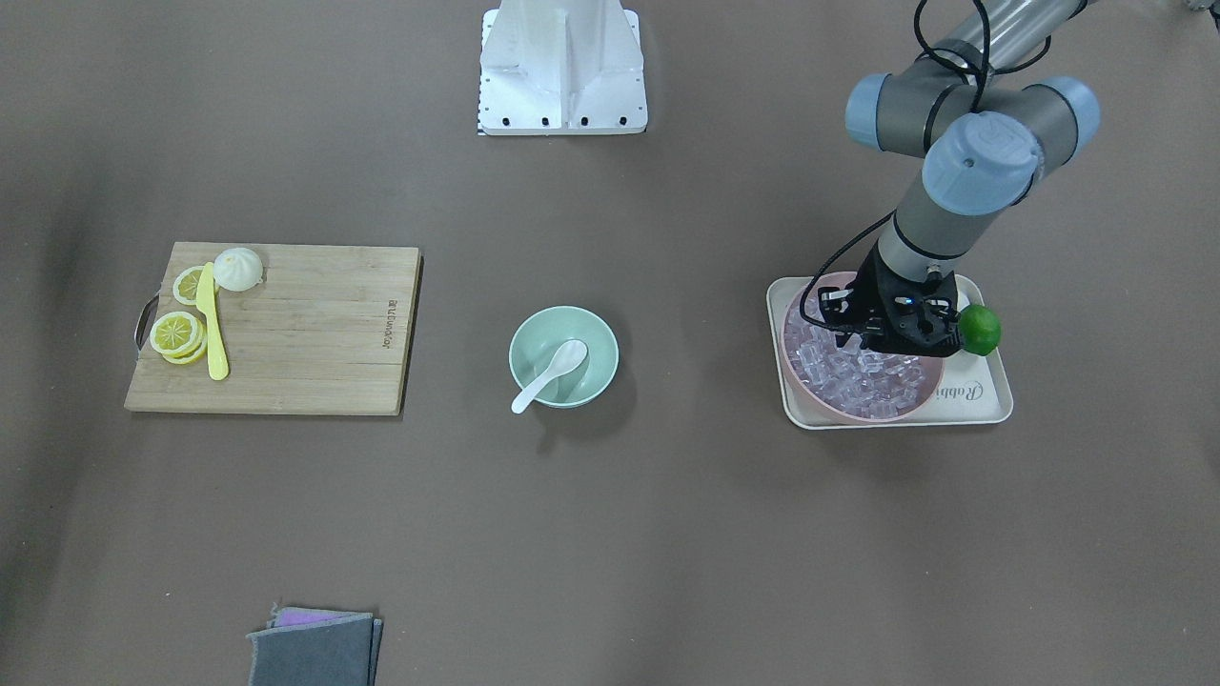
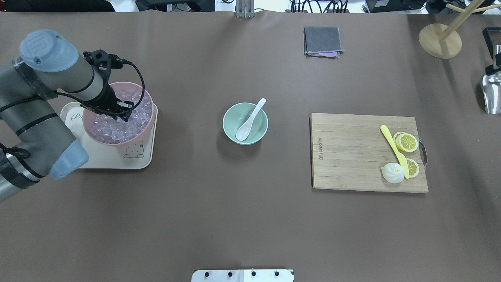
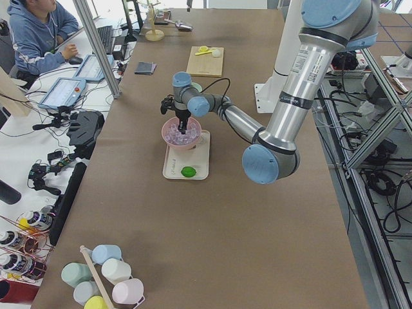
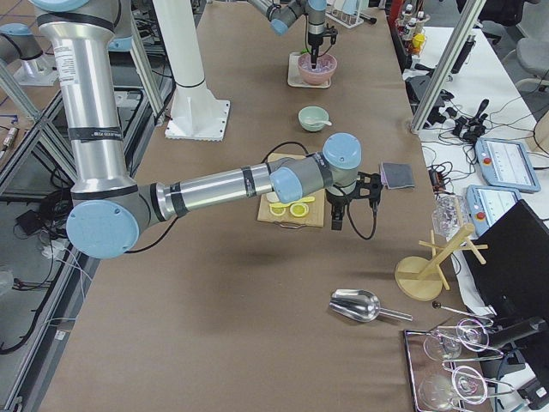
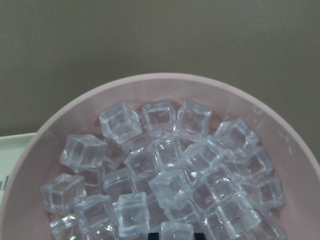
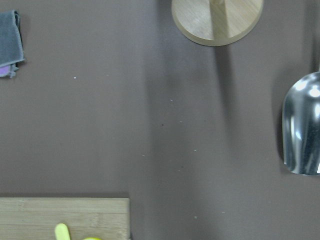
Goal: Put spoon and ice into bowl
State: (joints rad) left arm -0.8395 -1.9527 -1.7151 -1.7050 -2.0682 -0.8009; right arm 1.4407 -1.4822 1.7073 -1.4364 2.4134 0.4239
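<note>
The white spoon (image 1: 551,374) (image 2: 250,119) lies in the mint-green bowl (image 1: 600,333) (image 2: 229,117) at the table's middle, scoop down inside and handle over the rim. Many clear ice cubes (image 1: 872,376) (image 2: 117,131) (image 5: 170,185) fill the larger pink bowl (image 1: 925,395) (image 2: 117,141). My left gripper (image 1: 858,341) (image 2: 124,113) points down into this ice. In the left wrist view dark finger tips flank one cube at the bottom edge; I cannot tell whether they clamp it. My right gripper (image 4: 336,225) hangs beyond the cutting board and shows only in the exterior right view, so I cannot tell its state.
The pink bowl stands on a cream tray (image 1: 982,400) (image 2: 117,162) with a green lime (image 1: 979,329). A wooden cutting board (image 1: 315,324) (image 2: 352,156) carries a yellow knife (image 1: 214,329), lemon slices and a bun. A grey cloth (image 2: 321,41), a metal scoop (image 6: 302,125) and a wooden stand (image 6: 217,20) lie further off.
</note>
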